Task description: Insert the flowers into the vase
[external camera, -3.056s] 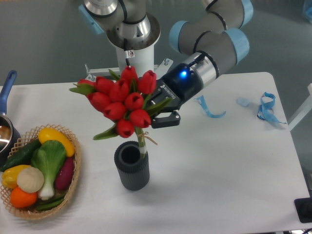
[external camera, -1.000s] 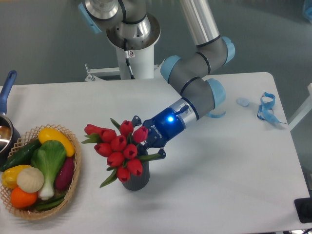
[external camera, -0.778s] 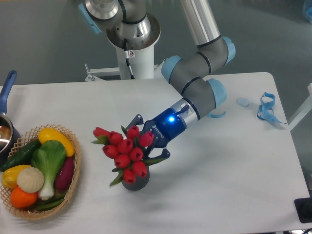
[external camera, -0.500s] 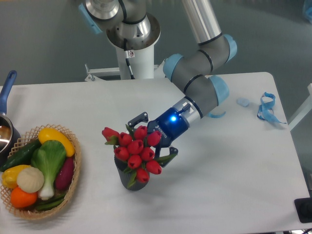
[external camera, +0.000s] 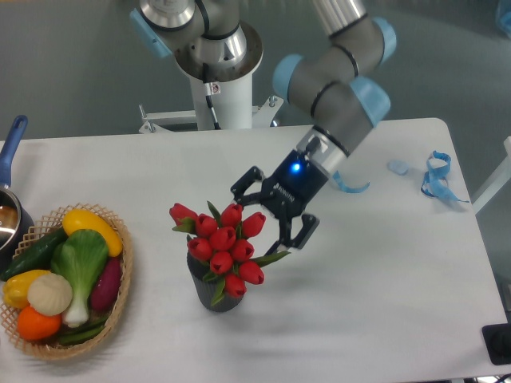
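The flowers (external camera: 222, 247), a tight bunch of red tulip buds with green leaves, stand in the vase (external camera: 209, 295), a small dark ribbed cylinder near the table's middle front. The bunch covers the vase's mouth and most of its body. My gripper (external camera: 274, 209) is open and empty, just up and to the right of the bunch, clear of the buds, with its fingers (external camera: 306, 231) spread.
A wicker basket (external camera: 118, 299) of colourful vegetables sits at the front left. A pot with a blue handle (external camera: 11, 144) is at the left edge. Blue ribbon pieces (external camera: 436, 177) lie at the back right. The robot base (external camera: 222, 88) stands at the back.
The gripper lowered the flowers into the vase, opened, and drew back up and to the right. The bunch now stands in the vase on its own.
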Controlling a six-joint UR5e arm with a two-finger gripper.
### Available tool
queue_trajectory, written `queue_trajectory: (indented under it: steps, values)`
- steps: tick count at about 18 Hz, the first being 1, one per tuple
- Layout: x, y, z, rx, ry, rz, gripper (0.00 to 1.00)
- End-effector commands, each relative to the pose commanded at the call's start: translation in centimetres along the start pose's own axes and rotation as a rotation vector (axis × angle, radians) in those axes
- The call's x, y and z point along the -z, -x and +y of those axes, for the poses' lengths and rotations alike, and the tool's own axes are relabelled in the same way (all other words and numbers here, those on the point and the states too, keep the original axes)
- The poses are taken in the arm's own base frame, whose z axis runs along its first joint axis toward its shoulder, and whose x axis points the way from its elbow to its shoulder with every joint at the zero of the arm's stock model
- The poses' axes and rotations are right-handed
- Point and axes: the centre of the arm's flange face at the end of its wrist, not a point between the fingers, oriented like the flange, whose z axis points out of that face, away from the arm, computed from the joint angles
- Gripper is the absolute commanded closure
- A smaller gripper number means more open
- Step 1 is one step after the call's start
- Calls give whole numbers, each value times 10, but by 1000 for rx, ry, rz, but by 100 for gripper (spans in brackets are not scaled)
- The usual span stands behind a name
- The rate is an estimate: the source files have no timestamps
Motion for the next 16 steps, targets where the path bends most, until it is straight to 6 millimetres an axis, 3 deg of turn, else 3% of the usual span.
queue_trajectory:
  steps: [3, 6, 8, 11, 12, 16]
  values:
    - [46, 18, 3, -42, 202, -116, 0]
    - [96, 56, 2, -58, 245, -223, 0]
    - [118, 72, -18, -92, 272, -267, 0]
    - [136, 74, -16, -143, 513, -232, 0]
    - [134, 74, -20, -187, 568, -192, 0]
    - [145, 79, -33, -185, 593, -121, 0]
